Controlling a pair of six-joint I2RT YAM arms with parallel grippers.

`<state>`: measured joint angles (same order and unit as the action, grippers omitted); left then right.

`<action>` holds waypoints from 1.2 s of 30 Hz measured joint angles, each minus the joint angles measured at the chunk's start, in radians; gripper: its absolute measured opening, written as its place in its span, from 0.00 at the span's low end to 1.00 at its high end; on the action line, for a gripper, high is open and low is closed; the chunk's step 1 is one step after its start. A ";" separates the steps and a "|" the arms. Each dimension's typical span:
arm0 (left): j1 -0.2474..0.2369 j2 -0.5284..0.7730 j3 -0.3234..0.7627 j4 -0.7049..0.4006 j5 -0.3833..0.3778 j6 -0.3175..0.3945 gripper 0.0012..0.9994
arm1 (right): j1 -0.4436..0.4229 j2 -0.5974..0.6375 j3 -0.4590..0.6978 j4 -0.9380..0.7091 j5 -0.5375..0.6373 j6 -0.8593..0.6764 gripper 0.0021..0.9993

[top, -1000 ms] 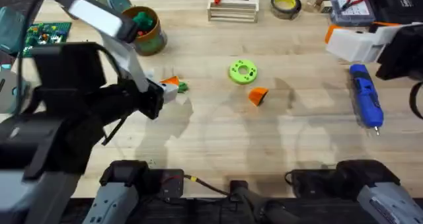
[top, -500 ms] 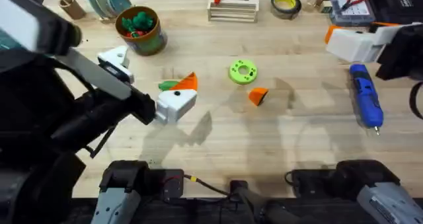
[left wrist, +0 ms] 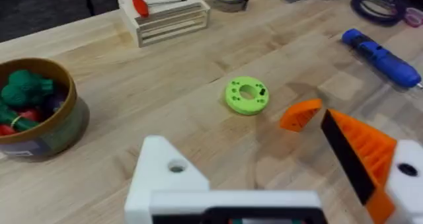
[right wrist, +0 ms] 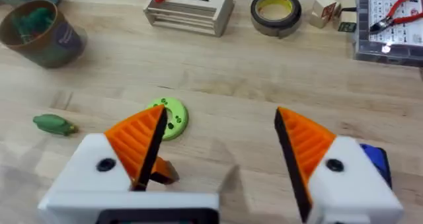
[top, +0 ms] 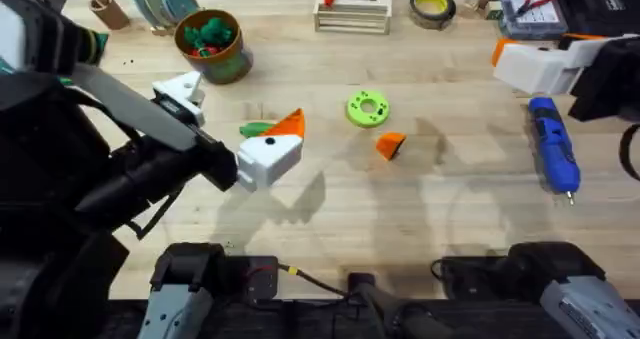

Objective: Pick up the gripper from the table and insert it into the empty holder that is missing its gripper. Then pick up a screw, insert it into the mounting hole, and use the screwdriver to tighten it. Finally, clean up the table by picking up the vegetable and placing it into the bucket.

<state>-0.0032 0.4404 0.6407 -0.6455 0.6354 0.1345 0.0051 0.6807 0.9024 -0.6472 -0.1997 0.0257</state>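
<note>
A: Two claws, so how do they stand?
B: Both are spread wide and hold nothing. The left gripper (left wrist: 264, 164) hangs over the left half of the table (top: 450, 209); one finger wears an orange pad, the other is the bare white holder (left wrist: 168, 178). The right gripper (right wrist: 218, 145) has both pads.
A: And the orange fingertip (top: 390, 144)?
B: It lies on the wood just beside the green disc (top: 368, 108), apart from both claws. The vegetable (top: 257, 129) lies by the left gripper's padded finger, the bucket (top: 210, 44) beyond it, and the screwdriver (top: 553, 157) far right.
</note>
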 joint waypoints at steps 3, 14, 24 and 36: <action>0.000 0.000 0.000 0.002 0.010 -0.001 0.99 | 0.000 0.000 0.000 0.000 0.000 0.000 0.99; 0.000 0.000 0.000 0.003 0.023 -0.004 0.99 | 0.000 0.000 0.000 0.000 0.000 0.000 0.99; 0.000 0.000 0.000 0.117 0.020 -0.008 0.99 | 0.000 0.000 0.000 0.000 0.000 0.000 0.99; 0.000 -0.012 0.000 0.167 -0.084 -0.007 0.99 | 0.000 0.000 0.000 0.000 0.000 0.000 0.99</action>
<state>-0.0032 0.4286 0.6407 -0.4787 0.5518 0.1274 0.0051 0.6807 0.9024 -0.6476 -0.1997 0.0257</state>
